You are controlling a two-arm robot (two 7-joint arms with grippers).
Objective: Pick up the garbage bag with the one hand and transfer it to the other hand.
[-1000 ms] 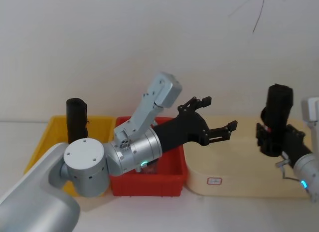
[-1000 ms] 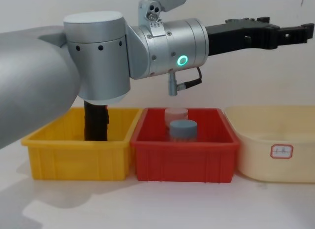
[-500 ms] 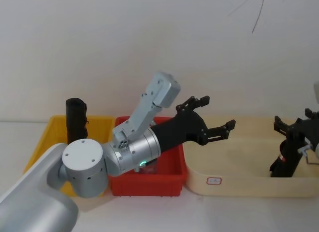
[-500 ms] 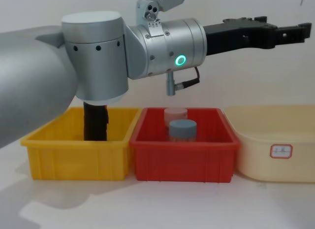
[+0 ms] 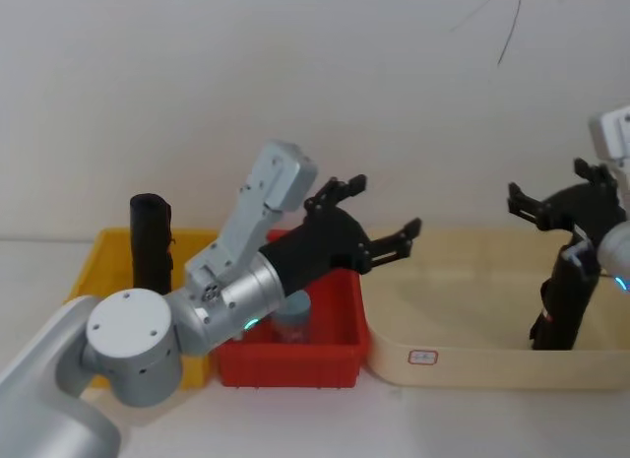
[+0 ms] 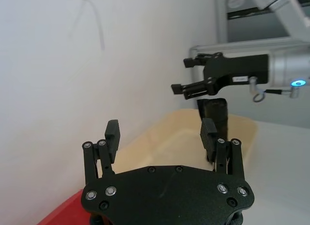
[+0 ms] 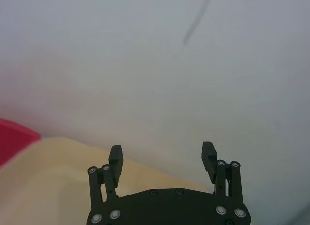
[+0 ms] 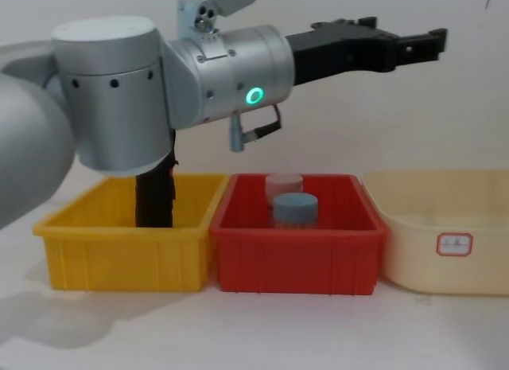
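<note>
The garbage bag [image 5: 563,300], a tall black roll, stands leaning slightly at the right end of the beige tub [image 5: 463,364]. My right gripper [image 5: 546,179] hovers open just above it, apart from it. My left gripper [image 5: 387,203] is open and empty in the air over the red bin's far right corner, pointing toward the tub. In the left wrist view my left gripper [image 6: 160,130] faces the garbage bag [image 6: 215,118], with the right gripper [image 6: 181,76] open over it. The right wrist view has the right gripper [image 7: 162,155] open with nothing between its fingers.
A second black roll [image 5: 150,241] stands in the yellow bin [image 8: 119,259] at the left. The red bin [image 8: 294,259] in the middle holds a blue-lidded jar [image 8: 296,207]. A white wall closes the back.
A second ago the right gripper held the garbage bag aloft; it lowered it into the beige tub, let go and rose open. The left gripper has drawn back to the left.
</note>
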